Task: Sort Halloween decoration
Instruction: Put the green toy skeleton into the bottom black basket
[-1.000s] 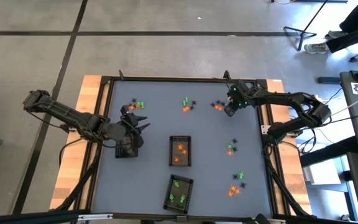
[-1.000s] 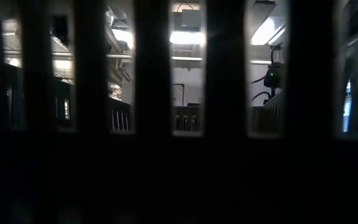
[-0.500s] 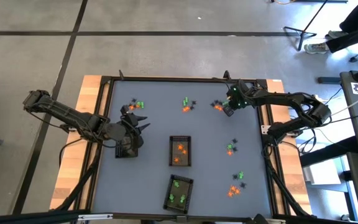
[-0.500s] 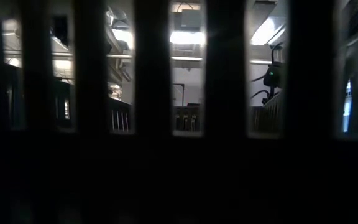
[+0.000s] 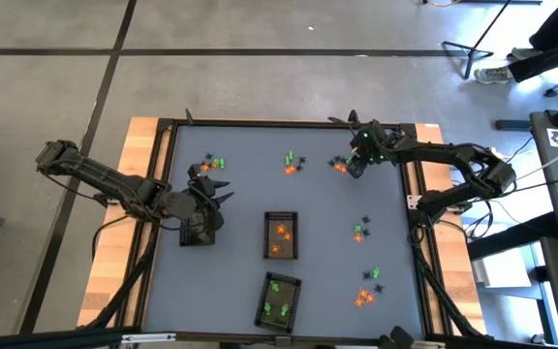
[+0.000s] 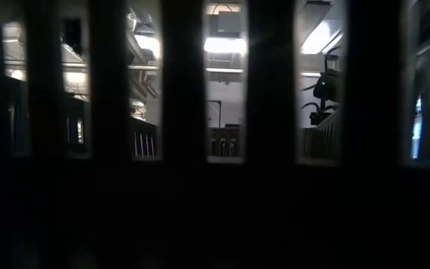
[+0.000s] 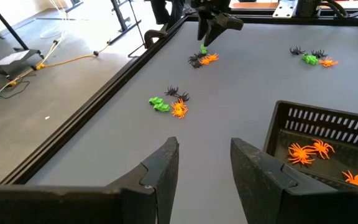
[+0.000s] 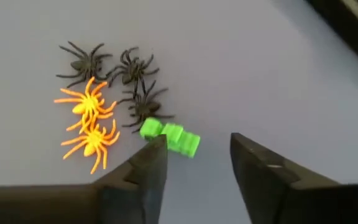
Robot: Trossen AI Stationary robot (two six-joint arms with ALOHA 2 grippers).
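The Halloween decoration lies in small clusters of orange and black spiders and green trinkets on the grey table [image 5: 240,281]: far left [image 5: 211,163], far middle [image 5: 292,163], far right [image 5: 339,165] and two on the right [image 5: 360,230], [image 5: 368,289]. My right gripper [image 8: 194,146] stands open, pointing steeply down over the far-right cluster. A green trinket [image 8: 169,137] lies at its fingertips, beside black spiders [image 8: 132,81] and orange spiders [image 8: 89,121]. My left gripper [image 7: 204,155] hangs open over the table's left part with nothing between its fingers. My right gripper has the green trinket's near edge [image 8: 157,134] right at the tip of one finger [image 8: 151,155], which comes down on it from above. The trinket lies flat on the table. Whether the finger touches it, I cannot tell.
Three dark trays stand on the table: one in the middle [image 5: 281,236] with orange spiders, one near the front edge [image 5: 279,299] with green trinkets, one under my left arm [image 5: 195,233]. A raised black frame [image 5: 260,123] edges the table. Dark bars fill the low view.
My right gripper has tipped and rolled a little in place over the far-right cluster. My left arm has kept still.
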